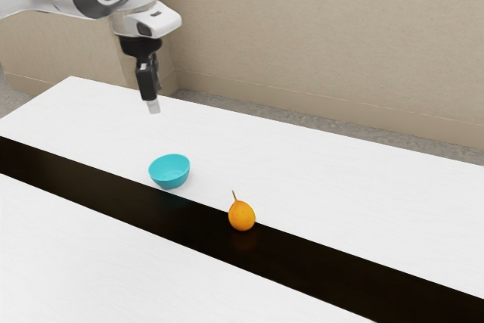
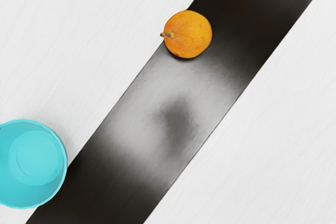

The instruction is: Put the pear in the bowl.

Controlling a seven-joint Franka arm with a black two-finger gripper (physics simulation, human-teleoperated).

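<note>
Hovering empty, black two-finger gripper (image 1: 156,98) has fingers spread, likely to straddle rounded orange pear (image 1: 242,216). Pear stands stem-up at edge of glossy black strip (image 1: 83,181), outside round turquoise bowl (image 1: 169,173).

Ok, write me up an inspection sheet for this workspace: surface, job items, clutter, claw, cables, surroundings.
Surface: white table with a glossy dark strip running along it.
Pear: orange pear at the strip's edge, mostly over the dark part, stem up; outside the bowl.
Bowl: turquoise bowl, upright, open side up, beside the same edge of the strip, apart from the pear.
Clutter: nothing seen.
Claw: the claw is raised above the table, touching neither pear nor bowl.
Cables: nothing seen.
Surroundings: tan wall with a baseboard, grey floor beyond the table.
</note>
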